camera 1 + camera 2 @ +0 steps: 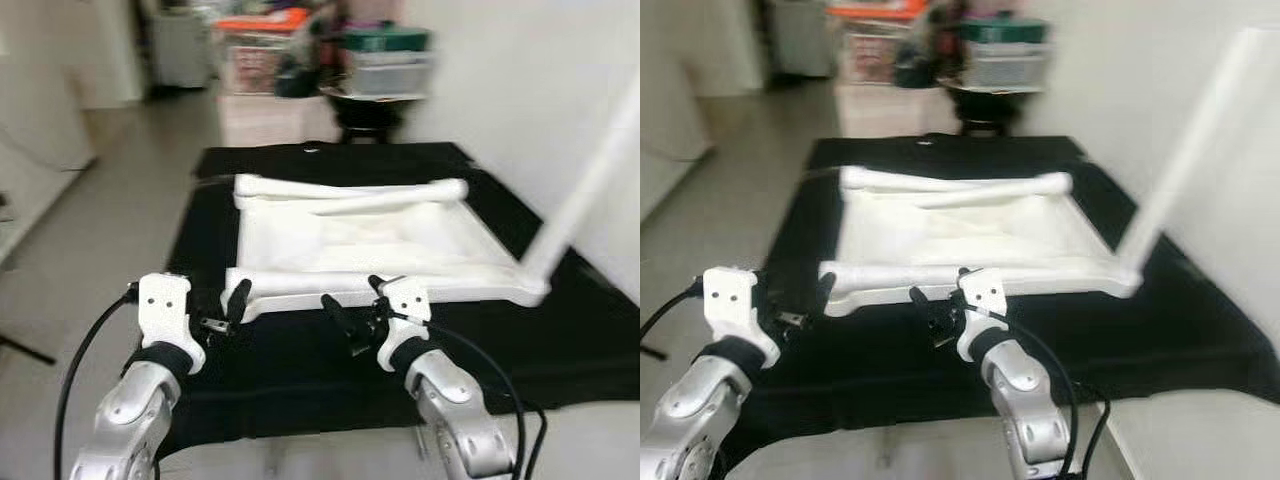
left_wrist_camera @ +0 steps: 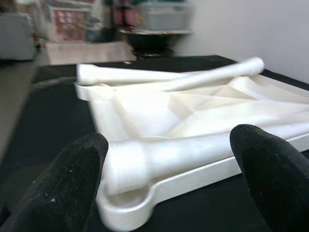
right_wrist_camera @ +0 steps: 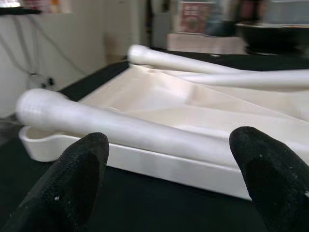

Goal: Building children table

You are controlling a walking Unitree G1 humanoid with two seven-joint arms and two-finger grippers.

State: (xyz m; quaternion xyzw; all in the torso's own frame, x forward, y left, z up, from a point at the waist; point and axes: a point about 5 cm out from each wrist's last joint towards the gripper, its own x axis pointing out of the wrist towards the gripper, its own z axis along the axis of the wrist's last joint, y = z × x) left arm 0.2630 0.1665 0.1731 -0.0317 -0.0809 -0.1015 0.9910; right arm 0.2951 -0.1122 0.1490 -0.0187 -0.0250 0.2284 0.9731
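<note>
I hold both the left gripper (image 1: 222, 308) and right gripper (image 1: 352, 312) spread before the nearest white table leg (image 1: 330, 283), lying crosswise mid-frame on the upturned tabletop (image 1: 350, 240).

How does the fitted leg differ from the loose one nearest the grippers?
The fitted leg stands up slanted from the tabletop's right near corner; the nearest loose leg lies flat along its near edge. The fitted leg rises above the black mat; the loose one rests on the tabletop. Both are white and rounded.
</note>
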